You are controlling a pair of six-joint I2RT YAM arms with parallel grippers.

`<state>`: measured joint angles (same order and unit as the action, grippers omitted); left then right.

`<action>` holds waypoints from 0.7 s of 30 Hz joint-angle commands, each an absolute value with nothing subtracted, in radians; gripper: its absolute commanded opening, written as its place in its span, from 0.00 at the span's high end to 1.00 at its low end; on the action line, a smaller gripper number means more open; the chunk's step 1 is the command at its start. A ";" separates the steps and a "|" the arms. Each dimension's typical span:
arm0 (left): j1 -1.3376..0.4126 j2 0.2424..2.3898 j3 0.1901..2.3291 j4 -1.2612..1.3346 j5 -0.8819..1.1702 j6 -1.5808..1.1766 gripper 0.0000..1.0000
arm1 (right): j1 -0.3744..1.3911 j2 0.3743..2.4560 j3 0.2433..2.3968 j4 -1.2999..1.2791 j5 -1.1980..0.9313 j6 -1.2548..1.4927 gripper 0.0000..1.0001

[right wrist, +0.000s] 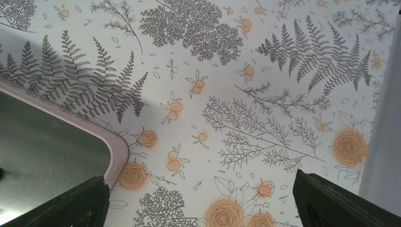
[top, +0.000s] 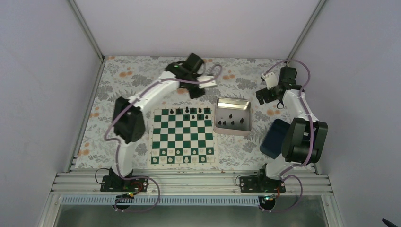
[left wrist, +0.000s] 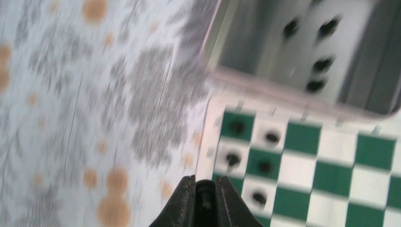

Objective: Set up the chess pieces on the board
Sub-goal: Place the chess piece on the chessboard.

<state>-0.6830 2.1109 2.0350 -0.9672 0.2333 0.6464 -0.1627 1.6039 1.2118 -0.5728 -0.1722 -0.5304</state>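
Observation:
The green-and-white board lies in the middle of the table. Several black chess pieces stand on its two far rows, mostly toward the right. More black pieces lie in the silvery tray. My left gripper hovers just beyond the board's far edge. In the blurred left wrist view it is shut on a small black chess piece over the cloth, with the board to its right. My right gripper hangs past the tray's far right corner; its jaws stand wide open over bare cloth.
The silvery tray sits right of the board; its rim shows left of the right gripper. A dark blue box lies by the right arm. Small white pieces line the board's near row. Walls close in on three sides.

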 commanded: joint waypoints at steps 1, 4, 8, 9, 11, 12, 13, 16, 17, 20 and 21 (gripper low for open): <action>-0.547 1.962 1.764 -0.854 0.183 0.642 0.91 | -0.153 1.621 1.218 -0.585 -0.175 -0.540 0.00; -0.449 1.866 1.584 -0.786 0.196 0.633 0.91 | -0.151 1.624 1.222 -0.590 -0.177 -0.537 0.00; -0.375 1.792 1.386 -0.683 0.208 0.620 0.91 | -0.149 1.629 1.230 -0.597 -0.178 -0.534 0.00; -0.359 1.782 1.352 -0.664 0.218 0.615 0.91 | -0.148 1.630 1.231 -0.598 -0.178 -0.534 0.00; -0.337 1.772 1.297 -0.628 0.226 0.612 0.91 | -0.147 1.633 1.233 -0.601 -0.177 -0.533 0.00; -0.328 1.772 1.282 -0.617 0.230 0.610 0.91 | -0.147 1.634 1.233 -0.601 -0.178 -0.532 0.00; -0.322 1.774 1.266 -0.609 0.234 0.608 0.91 | -0.147 1.633 1.234 -0.602 -0.178 -0.532 0.00; -0.311 1.782 1.233 -0.582 0.236 0.609 0.91 | -0.146 1.634 1.232 -0.602 -0.176 -0.531 0.00; -0.308 1.786 1.227 -0.576 0.235 0.610 0.91 | -0.147 1.635 1.230 -0.603 -0.176 -0.531 0.00; -0.288 1.803 1.212 -0.568 0.247 0.616 0.91 | -0.147 1.637 1.225 -0.602 -0.174 -0.532 0.00; -0.281 1.807 1.207 -0.567 0.249 0.618 0.92 | -0.147 1.637 1.224 -0.601 -0.172 -0.532 0.00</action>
